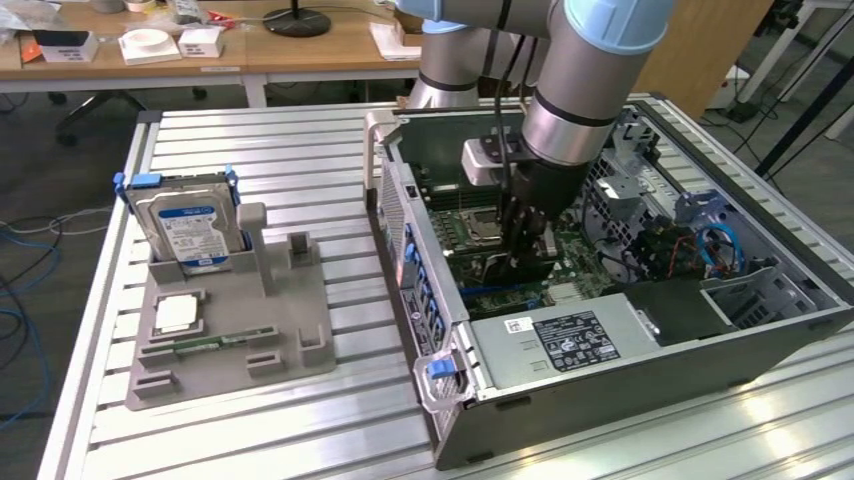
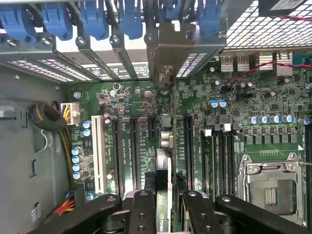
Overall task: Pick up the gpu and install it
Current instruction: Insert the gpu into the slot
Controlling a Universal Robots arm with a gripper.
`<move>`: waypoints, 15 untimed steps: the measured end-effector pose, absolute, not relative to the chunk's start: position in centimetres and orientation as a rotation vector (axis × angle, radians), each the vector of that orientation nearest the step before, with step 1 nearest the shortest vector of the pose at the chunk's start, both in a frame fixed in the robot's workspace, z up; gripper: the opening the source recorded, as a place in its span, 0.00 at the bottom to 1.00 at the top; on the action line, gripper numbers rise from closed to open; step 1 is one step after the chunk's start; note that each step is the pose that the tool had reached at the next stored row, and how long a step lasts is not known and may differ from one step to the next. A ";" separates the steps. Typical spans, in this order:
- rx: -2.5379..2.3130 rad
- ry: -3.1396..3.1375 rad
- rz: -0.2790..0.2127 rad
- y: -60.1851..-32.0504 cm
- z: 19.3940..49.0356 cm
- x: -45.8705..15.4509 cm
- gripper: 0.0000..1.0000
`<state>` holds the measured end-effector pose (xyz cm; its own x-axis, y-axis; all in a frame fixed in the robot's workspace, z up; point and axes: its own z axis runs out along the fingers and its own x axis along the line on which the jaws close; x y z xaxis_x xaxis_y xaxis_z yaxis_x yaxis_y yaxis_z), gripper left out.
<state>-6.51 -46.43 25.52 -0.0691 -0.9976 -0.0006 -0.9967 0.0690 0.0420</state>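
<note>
Inside the open computer case (image 1: pixel 747 330), gripper (image 2: pixel 164 207) fingers (image 2: pixel 142 212) pinch the gpu (image 2: pixel 163 187) edge-on, held upright above the motherboard (image 2: pixel 141 126) so its edge lines up with an expansion slot.

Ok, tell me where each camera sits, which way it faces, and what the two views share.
Exterior view: off the arm, above and to one side, looking down at the open computer case, the grey fixture holding the hard drive, and the arm reaching into the case.
Wrist view: on the wrist, looking straight down past the gripper at the motherboard, with the gpu edge-on between the fingers.
Shared: the gripper, the motherboard and the CPU socket.
</note>
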 end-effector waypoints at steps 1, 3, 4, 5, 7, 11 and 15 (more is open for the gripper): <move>2.124 -2.276 -0.049 -46.4 25.5 -6.5 0.26; 2.124 -2.276 -0.049 -46.4 25.3 -6.5 0.26; 2.124 -2.276 -0.048 -46.4 25.2 -6.5 0.26; 2.124 -2.276 -0.048 -46.4 25.1 -6.5 0.26; 2.124 -2.276 -0.048 -46.4 24.9 -6.6 0.26; 2.124 -2.276 -0.048 -46.4 24.9 -6.7 0.26; 2.124 -2.276 -0.048 -46.2 24.9 -6.7 0.26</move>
<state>-6.75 -46.25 24.90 -0.0689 -0.9976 -0.0007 -0.9968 0.0688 0.0419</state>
